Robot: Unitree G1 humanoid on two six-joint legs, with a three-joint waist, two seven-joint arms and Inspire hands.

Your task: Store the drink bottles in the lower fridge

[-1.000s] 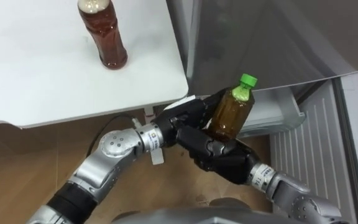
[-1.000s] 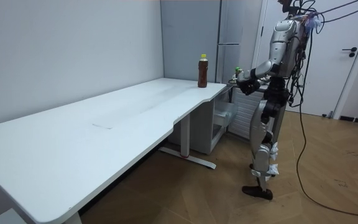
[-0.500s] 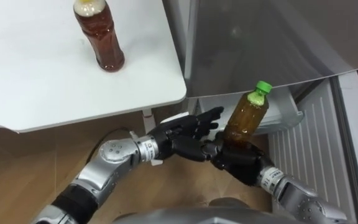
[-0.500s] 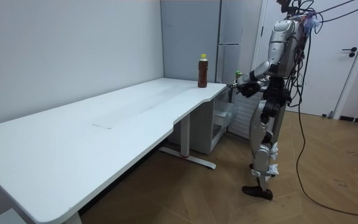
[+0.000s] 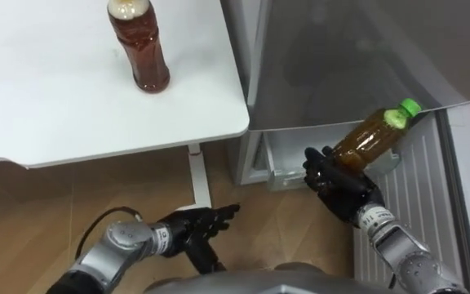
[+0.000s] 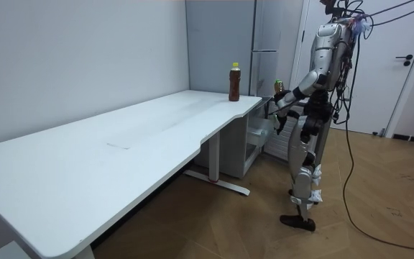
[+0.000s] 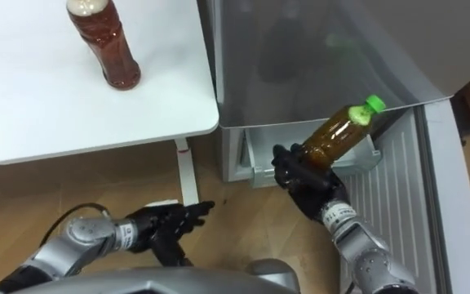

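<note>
Green-capped bottle, held out at the lower fridge.
Eye views: the green-capped bottle [image 5: 372, 140] is clasped by the right hand [image 5: 339, 186], fingers curled round its base, and is now tilted over the lower fridge drawer [image 5: 288, 163]. The left hand [image 5: 198, 230], withdrawn from it, is lowered, fingers relaxed. A second bottle [image 5: 139, 47] is left on the white table [image 5: 55, 106]. Room view: the robot is stood by the table's corner, facing the fridge.

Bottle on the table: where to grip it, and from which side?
Wrap its mid-body below the cap. The tea bottle stands upright on the table, so probably come level from the near edge with the free left hand; the right hand holds the green-capped bottle.
</note>
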